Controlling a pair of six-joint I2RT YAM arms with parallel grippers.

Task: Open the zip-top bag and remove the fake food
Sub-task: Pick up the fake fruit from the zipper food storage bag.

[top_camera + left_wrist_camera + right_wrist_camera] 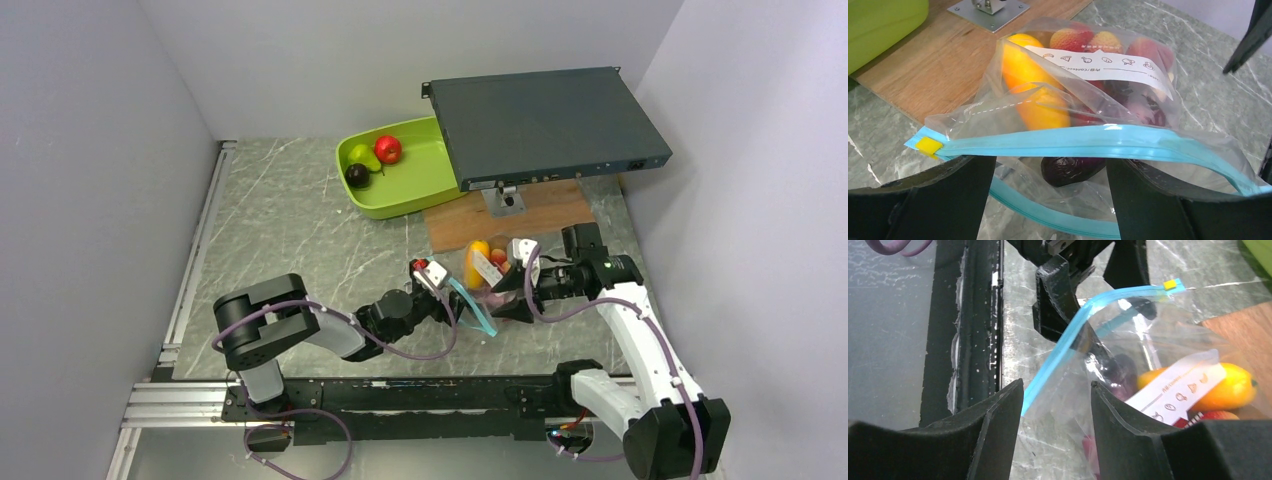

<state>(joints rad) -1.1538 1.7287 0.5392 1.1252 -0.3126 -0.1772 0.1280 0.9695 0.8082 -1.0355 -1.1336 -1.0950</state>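
The zip-top bag (487,290) lies between my two grippers, its blue zip strip (1088,142) parted and the mouth gaping. Inside it I see fake food: an orange-yellow mango (1033,85), a dark eggplant (1073,169) near the mouth and red fruits (1070,37). My left gripper (1048,160) is open wide at the mouth, and the upper lip runs across its fingertips. My right gripper (1057,385) is open, with loose clear plastic between its jaws but not pinched. An apple (388,149), a pear (362,155) and a plum (357,175) lie in the lime-green tray (420,190).
A dark grey flat box (545,125) on a metal stand overhangs a wooden board (520,212) just behind the bag. Grey walls close in on both sides. The black mounting rail (400,395) runs along the near edge.
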